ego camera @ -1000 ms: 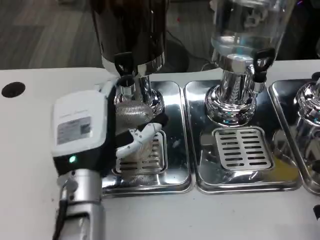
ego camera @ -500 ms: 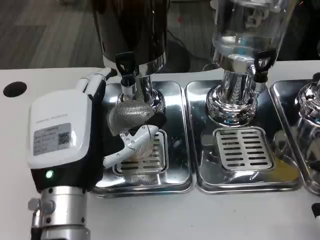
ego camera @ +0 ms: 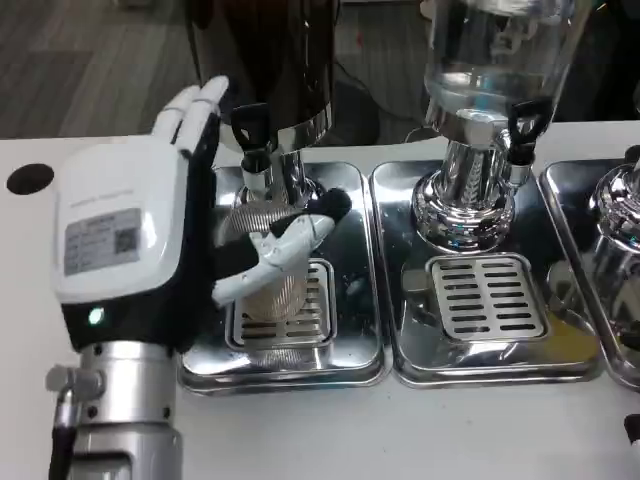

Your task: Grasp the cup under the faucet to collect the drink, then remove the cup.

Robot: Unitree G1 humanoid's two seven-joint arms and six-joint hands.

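left robot hand: fingers spread, thumb across cup front, grasp not confirmable | cup: stood on drip-tray grate under dark dispenser's faucet, at 3 o'clock of the palm

We see a grey label on the left hand's white back; its print is too small to read.

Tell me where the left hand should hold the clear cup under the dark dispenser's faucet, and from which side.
Grip the cup around its mid wall, coming from its left side as the left hand does. It stands upright on the drip grate, with the faucet over its mouth, so a top approach looks blocked.
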